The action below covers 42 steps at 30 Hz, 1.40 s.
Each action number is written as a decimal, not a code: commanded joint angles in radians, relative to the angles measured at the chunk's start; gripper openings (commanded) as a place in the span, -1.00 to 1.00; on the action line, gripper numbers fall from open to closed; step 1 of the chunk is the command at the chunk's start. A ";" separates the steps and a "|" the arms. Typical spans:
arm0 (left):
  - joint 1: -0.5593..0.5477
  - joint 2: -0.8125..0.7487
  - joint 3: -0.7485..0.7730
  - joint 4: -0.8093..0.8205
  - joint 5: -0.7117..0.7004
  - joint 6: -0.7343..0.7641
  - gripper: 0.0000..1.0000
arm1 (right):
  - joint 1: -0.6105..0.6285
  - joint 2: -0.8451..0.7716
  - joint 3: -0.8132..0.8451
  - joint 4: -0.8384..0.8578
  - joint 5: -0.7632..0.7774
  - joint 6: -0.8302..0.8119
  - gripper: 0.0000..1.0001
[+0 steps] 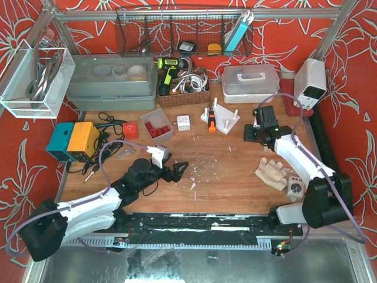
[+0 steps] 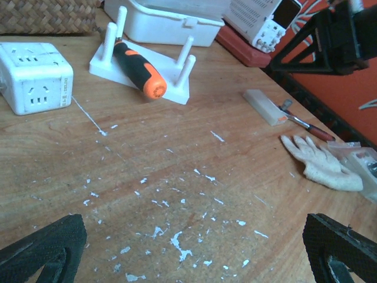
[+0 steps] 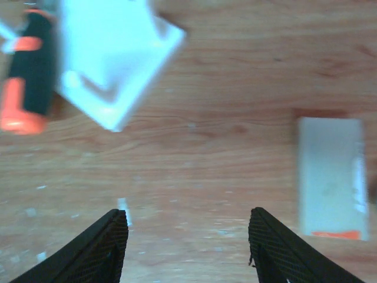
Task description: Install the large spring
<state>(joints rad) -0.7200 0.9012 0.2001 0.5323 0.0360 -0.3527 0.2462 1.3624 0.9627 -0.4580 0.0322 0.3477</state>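
I cannot make out a large spring in any view. A white pegged stand (image 1: pixel 225 121) sits at the back middle of the table with an orange-and-black screwdriver (image 1: pixel 209 121) lying on it. Both also show in the left wrist view, stand (image 2: pixel 177 91) and screwdriver (image 2: pixel 138 68), and in the right wrist view, stand (image 3: pixel 112 59) and screwdriver (image 3: pixel 29 76). My left gripper (image 1: pixel 181 171) (image 2: pixel 194 242) is open and empty, low over bare wood. My right gripper (image 1: pixel 252 134) (image 3: pixel 188 242) is open and empty, hovering to the right of the stand.
A white power cube (image 2: pixel 35 76) lies left of the stand. A small white block with an orange end (image 3: pixel 330 177) (image 2: pixel 265 107) and a glove (image 1: pixel 271 172) lie on the right. A bin of red parts (image 1: pixel 158 125), boxes and a basket line the back.
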 commanded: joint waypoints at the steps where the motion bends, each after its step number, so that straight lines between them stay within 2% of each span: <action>1: -0.005 0.025 0.041 0.003 -0.037 0.005 0.98 | 0.121 -0.046 -0.025 0.087 0.016 0.082 0.16; 5: -0.005 0.005 0.041 -0.042 -0.125 -0.011 0.98 | 0.241 -0.026 -0.030 0.183 0.093 0.102 -0.06; 11: -0.005 -0.085 -0.008 -0.005 -0.149 0.007 0.98 | 0.359 0.142 0.100 0.200 0.178 0.073 -0.08; 14: -0.005 -0.158 -0.063 0.049 -0.107 0.022 0.98 | 0.373 0.239 0.162 0.208 0.201 0.078 0.01; 19: -0.005 -0.221 -0.078 0.020 -0.153 0.025 0.98 | 0.389 0.368 0.262 0.210 0.246 0.086 0.08; 28: -0.005 -0.148 -0.040 0.006 -0.083 0.009 0.98 | 0.389 0.568 0.425 0.154 0.241 0.094 0.18; 42: -0.005 -0.113 -0.032 0.041 -0.012 -0.009 0.98 | 0.389 0.789 0.630 0.040 0.308 0.123 0.17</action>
<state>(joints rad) -0.7200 0.7902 0.1452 0.5358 0.0010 -0.3576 0.6292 2.1090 1.5337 -0.3531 0.2958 0.4431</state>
